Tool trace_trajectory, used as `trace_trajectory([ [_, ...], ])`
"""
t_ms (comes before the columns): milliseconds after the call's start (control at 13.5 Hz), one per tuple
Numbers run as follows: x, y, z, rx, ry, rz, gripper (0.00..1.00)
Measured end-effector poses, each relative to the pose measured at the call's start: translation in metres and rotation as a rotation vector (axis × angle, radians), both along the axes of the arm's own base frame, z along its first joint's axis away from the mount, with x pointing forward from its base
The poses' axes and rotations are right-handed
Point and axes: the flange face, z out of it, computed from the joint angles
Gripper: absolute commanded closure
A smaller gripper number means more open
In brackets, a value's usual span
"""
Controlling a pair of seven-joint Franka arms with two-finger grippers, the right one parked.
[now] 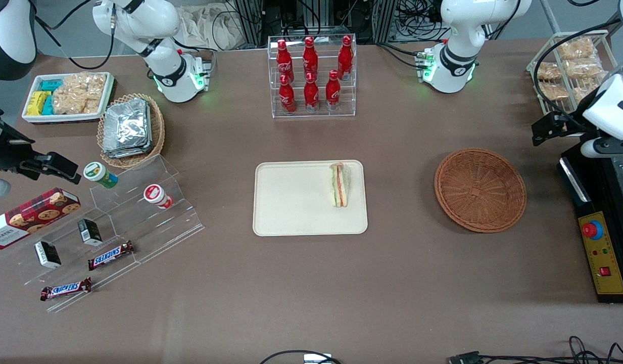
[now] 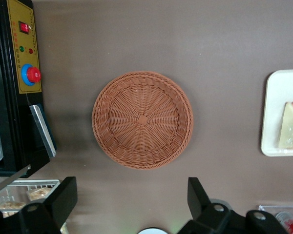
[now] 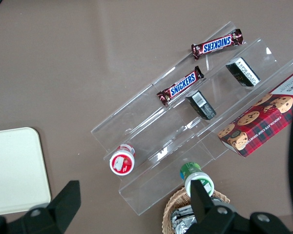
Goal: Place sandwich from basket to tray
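Observation:
The sandwich (image 1: 340,184), a clear-wrapped wedge with green and orange layers, lies on the cream tray (image 1: 291,212), near the tray's edge that faces the basket. It also shows in the left wrist view (image 2: 290,127), as does the tray (image 2: 276,112). The round brown wicker basket (image 1: 480,189) is empty and also shows in the left wrist view (image 2: 142,119). My left gripper (image 1: 545,130) is raised above the table beside the basket, toward the working arm's end. In the left wrist view the gripper (image 2: 132,195) is open and empty, its fingers wide apart.
A black control box with a red button (image 1: 592,230) stands beside the basket at the working arm's end. A wire rack of snack bags (image 1: 569,71) and a rack of red bottles (image 1: 311,76) stand farther back. An acrylic stand with snacks (image 1: 114,232) lies toward the parked arm's end.

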Motion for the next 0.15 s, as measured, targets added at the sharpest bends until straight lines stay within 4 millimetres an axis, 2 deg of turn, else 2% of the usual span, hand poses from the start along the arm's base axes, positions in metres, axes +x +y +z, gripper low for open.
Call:
trace_trajectory([
  [148,-0.0001,0.0019,-0.0019,-0.003,0.006,-0.03,0.0],
])
